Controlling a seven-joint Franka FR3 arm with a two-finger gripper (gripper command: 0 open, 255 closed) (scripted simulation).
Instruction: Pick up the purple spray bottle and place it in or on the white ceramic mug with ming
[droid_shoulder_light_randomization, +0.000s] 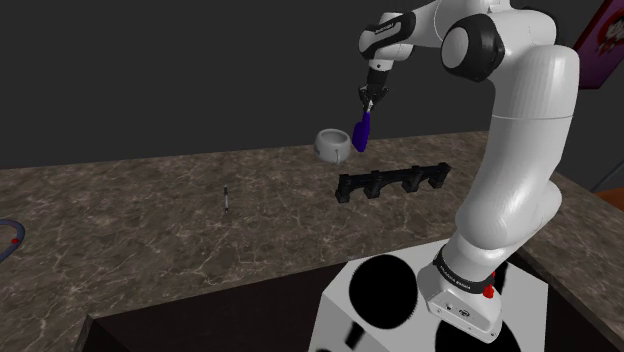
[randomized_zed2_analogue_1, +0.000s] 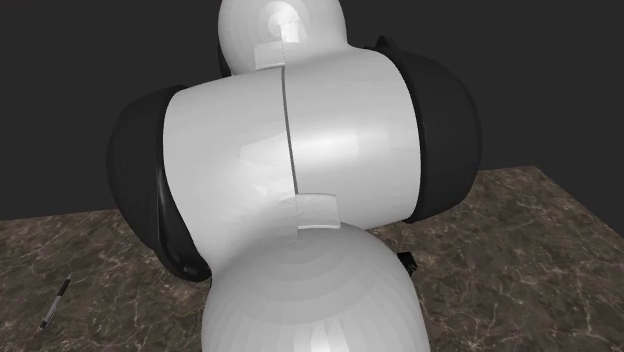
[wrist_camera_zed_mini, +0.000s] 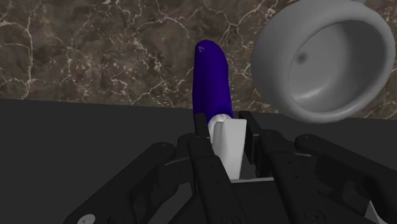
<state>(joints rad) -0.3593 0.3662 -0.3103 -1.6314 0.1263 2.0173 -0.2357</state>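
Purple spray bottle (wrist_camera_zed_mini: 210, 76) is clamped by its white top between the fingers (wrist_camera_zed_mini: 254, 137), its long axis running straight out from them toward the counter (wrist_camera_zed_mini: 95, 51). Its base hangs just beside the white mug (wrist_camera_zed_mini: 270, 63), outside the rim, so it likely must shift sideways over the opening.

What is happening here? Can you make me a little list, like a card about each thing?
claw: shut on the white top of the spray bottle
spray bottle: purple-blue, hanging from the claw, up off the counter
mug: whitish, open side up on the counter, nothing inside it
bottle in mug: not yet; it hangs close beside the mug
counter: dark brown marble look
other things: a black rack and a small pen on the counter
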